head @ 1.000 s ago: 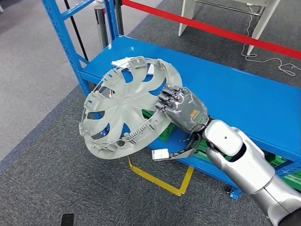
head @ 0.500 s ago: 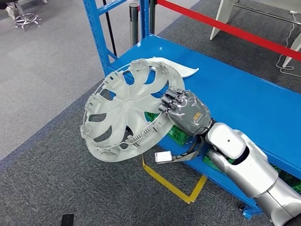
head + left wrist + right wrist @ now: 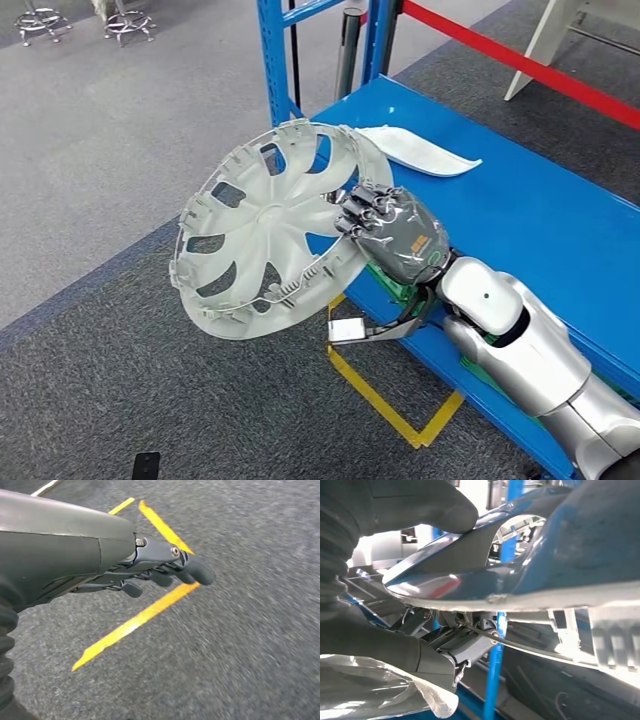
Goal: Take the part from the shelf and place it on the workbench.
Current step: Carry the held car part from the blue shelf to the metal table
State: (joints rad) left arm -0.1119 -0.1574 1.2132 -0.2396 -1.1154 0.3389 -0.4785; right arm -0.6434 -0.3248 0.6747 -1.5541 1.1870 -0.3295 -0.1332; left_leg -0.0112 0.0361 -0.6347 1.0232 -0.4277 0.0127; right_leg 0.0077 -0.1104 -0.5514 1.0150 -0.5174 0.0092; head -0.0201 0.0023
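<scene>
Your right hand (image 3: 392,235) grips the wheel cover (image 3: 272,225) by its rim.
Cover hangs tilted off the blue shelf (image 3: 528,220) toward 9 o'clock, over grey floor (image 3: 90,200). Your left hand (image 3: 166,567) holds nothing, fingers loosely extended.

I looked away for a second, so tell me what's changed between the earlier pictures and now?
The whole head view has shifted, so the camera moved: the blue shelf now sits further right, and more of the white part lying on it shows. The right robot hand grips the grey wheel cover by its rim as before, carried clear of the shelf edge. Nothing was let go. The left robot hand hangs empty above the floor.
</scene>
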